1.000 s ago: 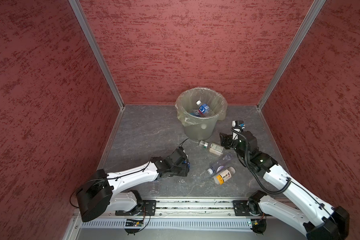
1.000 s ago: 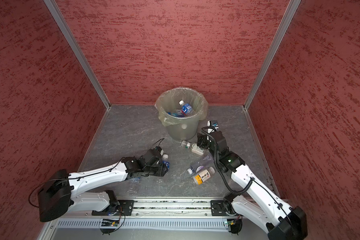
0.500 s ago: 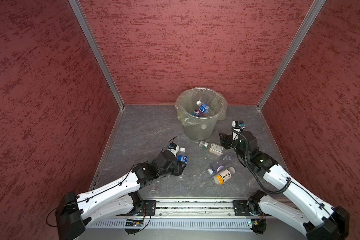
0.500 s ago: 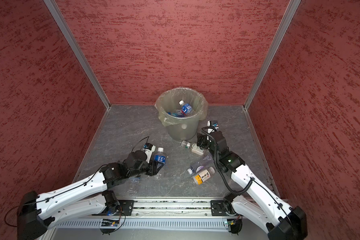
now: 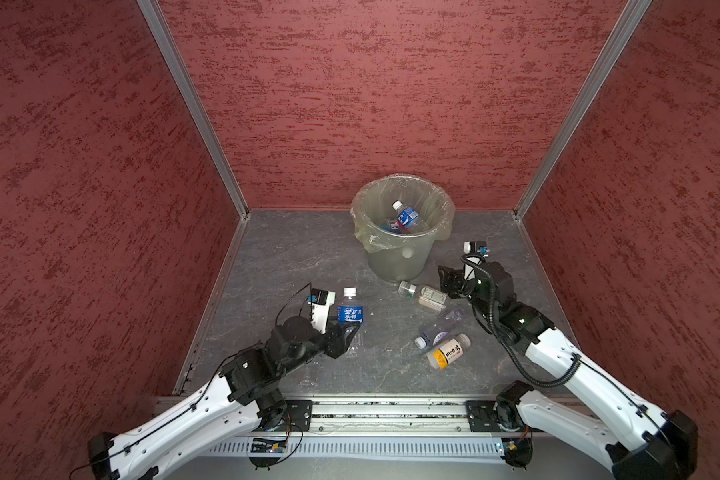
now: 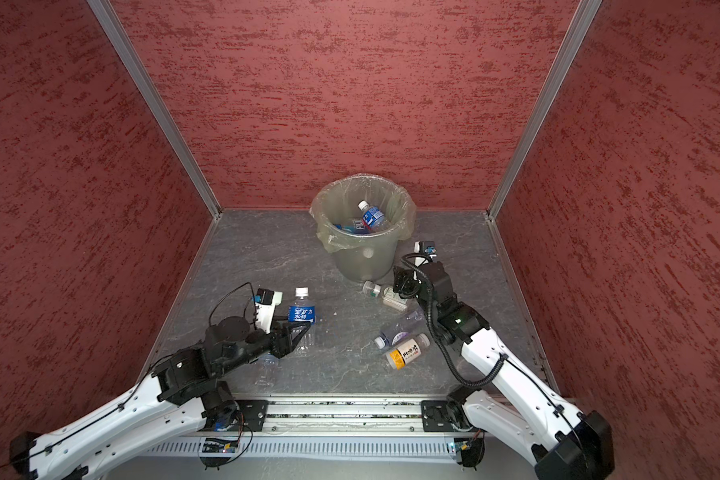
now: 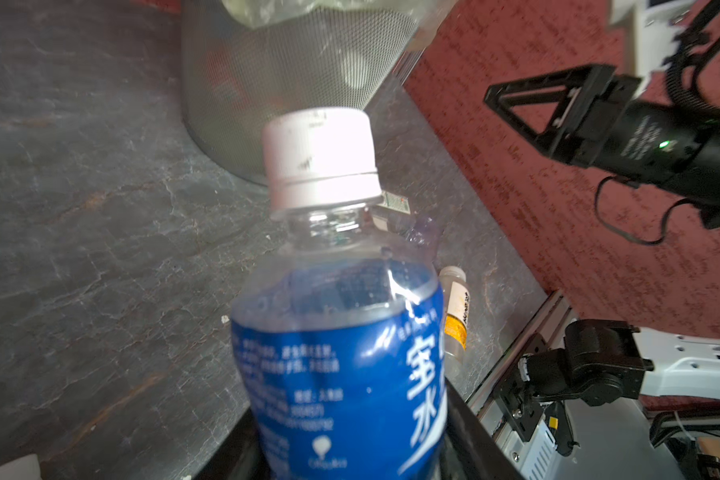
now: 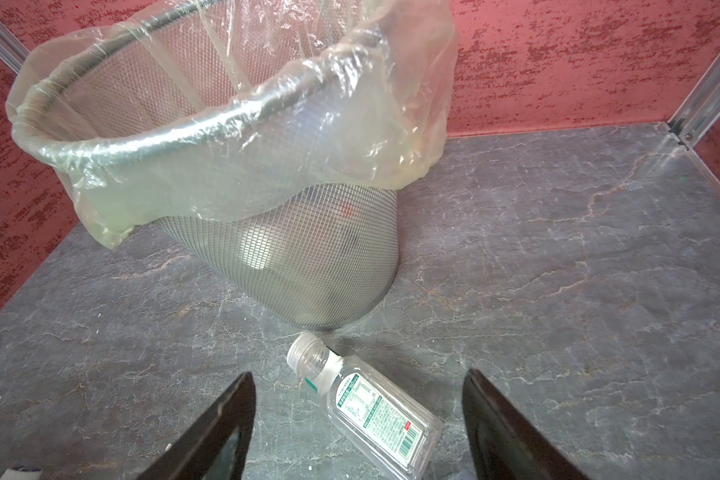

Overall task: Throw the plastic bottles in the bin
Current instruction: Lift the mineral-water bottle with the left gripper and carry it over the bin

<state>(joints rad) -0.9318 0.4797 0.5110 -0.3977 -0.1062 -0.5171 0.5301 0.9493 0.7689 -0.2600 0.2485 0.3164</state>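
Left tool (image 5: 345, 334) clamps the blue-label bottle (image 5: 350, 313) by its lower body, well short of the bin (image 5: 395, 259); judged empty, light, thin-walled and slick, so squeeze gently at the label band; right tool (image 8: 358, 376) spread open over the flat green-label bottle (image 8: 375, 415) at the bin's foot.

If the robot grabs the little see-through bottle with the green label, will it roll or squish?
The clear flat-sided plastic bottle with the green label probably won't roll: it lies on a flat face. No liquid shows inside, so it's likely light and might skid on the grey floor. Thin-looking walls may dent.
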